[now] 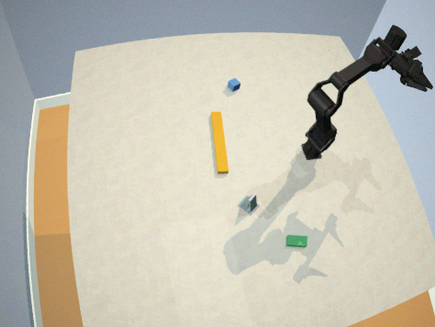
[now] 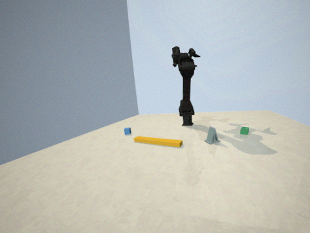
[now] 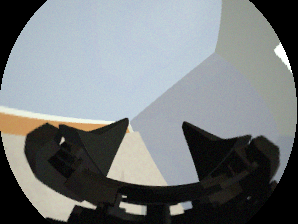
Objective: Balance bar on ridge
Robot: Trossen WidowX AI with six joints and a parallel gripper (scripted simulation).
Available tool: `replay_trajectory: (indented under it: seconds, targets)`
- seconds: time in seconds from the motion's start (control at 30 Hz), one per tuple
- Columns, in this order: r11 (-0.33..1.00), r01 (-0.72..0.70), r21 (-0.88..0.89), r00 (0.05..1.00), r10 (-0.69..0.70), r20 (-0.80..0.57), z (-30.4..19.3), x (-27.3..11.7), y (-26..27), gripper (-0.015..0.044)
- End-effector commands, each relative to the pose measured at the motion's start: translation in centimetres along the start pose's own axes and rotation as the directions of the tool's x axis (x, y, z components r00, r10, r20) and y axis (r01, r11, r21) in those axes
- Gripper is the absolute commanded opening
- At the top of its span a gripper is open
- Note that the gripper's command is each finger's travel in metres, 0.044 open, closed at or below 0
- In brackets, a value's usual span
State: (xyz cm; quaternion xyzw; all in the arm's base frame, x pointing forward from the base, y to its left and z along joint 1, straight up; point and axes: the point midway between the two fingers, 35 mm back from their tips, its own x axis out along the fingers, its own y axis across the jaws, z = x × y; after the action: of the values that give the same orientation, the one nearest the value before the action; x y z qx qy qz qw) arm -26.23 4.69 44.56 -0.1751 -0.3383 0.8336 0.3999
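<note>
A long yellow-orange bar (image 1: 219,142) (image 2: 157,141) lies flat on the table (image 1: 138,138) (image 2: 114,183). A small grey-green ridge (image 1: 250,204) (image 2: 212,135) stands upright on the table, a short way off one end of the bar, with nothing on it. My gripper (image 3: 155,122) is open and empty in the wrist view, its two dark fingers wide apart. In the top and exterior views it is raised high, away from the bar and the ridge, and points off to the side.
A blue cube (image 1: 234,84) (image 2: 127,131) lies beyond the bar's other end. A green block (image 1: 296,241) (image 2: 244,131) lies past the ridge. The arm's base (image 1: 312,151) (image 2: 187,120) stands on the table. Shadows of the arm fall around the ridge and green block.
</note>
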Motion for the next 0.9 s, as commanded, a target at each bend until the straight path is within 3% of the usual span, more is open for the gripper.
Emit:
replay_trajectory:
  seconds: [0.0,0.1,0.57,0.87]
  targets:
    - [1.0,-0.002,-0.001,1.0,0.002,0.001,0.0,0.0,0.0,0.0374]
    - [1.0,-0.025,-0.017,1.0,0.025,0.019,0.4,-0.3,0.7,0.0315]
    - [0.947,-0.238,-0.215,0.939,0.281,0.198,3.1,-4.8,6.7,0.0315]
    - [0.887,-0.301,-0.349,0.869,0.406,0.283,4.5,-7.7,9.3,0.0315]
